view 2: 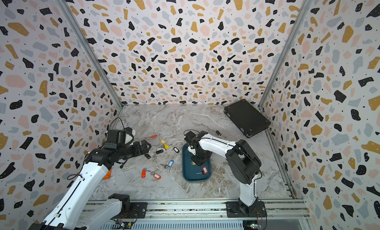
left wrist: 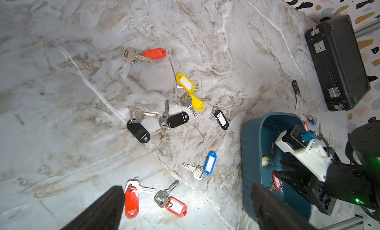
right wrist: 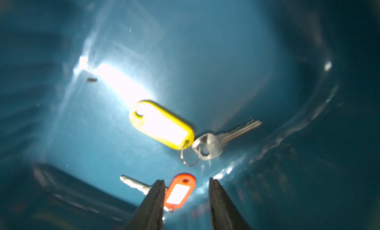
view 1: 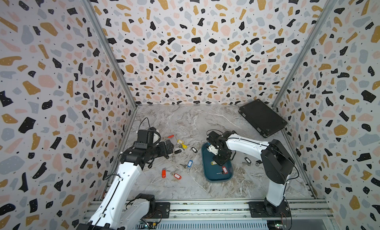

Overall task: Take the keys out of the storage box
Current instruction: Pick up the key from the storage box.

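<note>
**Red tag half-framed, and plenty of ways to fumble it**

The right gripper is down inside the storage box, which sits low and just right of centre in both top views. Its jaws stand partly apart with the red-tagged key between them, nothing clamped as far as I can see. One finger looks to sit over the key's shank rather than clear of it, though the wrist view is blurred, so I wouldn't swear to it. If the jaws close there, I'd expect the metal to skid away and the tag to twist out. The other finger is close to the box's curved wall; a scrape there could shove the light box across the table. A lifted tag will leave its key dangling on the ring, and that could snag the rim. The yellow-tagged key lies just beside and might get dragged along or knocked. The left gripper hangs spread wide and empty over the keys already scattered left of the box, so it isn't steadying anything.
</note>
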Motion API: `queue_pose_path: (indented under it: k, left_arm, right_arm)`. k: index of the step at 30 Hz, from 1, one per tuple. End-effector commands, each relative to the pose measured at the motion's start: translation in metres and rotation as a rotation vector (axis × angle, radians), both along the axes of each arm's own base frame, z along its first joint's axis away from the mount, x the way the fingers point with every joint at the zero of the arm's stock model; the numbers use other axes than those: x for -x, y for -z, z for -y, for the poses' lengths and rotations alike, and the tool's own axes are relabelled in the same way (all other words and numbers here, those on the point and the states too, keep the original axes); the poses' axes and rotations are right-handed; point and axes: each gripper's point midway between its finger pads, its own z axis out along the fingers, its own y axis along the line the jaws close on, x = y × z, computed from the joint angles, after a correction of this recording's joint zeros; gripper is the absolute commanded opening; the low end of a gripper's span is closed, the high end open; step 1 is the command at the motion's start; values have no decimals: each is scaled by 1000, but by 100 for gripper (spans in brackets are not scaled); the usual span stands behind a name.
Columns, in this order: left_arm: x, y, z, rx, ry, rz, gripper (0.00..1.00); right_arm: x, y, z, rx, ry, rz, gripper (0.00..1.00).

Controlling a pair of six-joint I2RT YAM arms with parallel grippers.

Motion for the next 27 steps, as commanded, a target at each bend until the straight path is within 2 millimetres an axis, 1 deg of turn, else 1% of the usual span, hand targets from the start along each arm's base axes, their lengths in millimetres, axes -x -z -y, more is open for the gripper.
queue_pose_path:
  k: [1,7,15,22,27]
  left_arm:
    - [-2,-1,1,-2,17,20,100]
    - [-2,-1,1,1,21,20,100]
    - [-2,-1,3,6,28,18,100]
    - [-2,-1,3,7,30,17,100]
    - [-2,0,4,9,33,16,100]
  right_arm:
    - [-12,-10,-4,2,-33,51,41]
    - [-16,-3,-4,22,-52,56,38]
    - [-16,0,-5,12,-56,58,39]
    - [-16,6,-5,23,-64,45,37]
    - [-14,6,-5,20,-67,41,38]
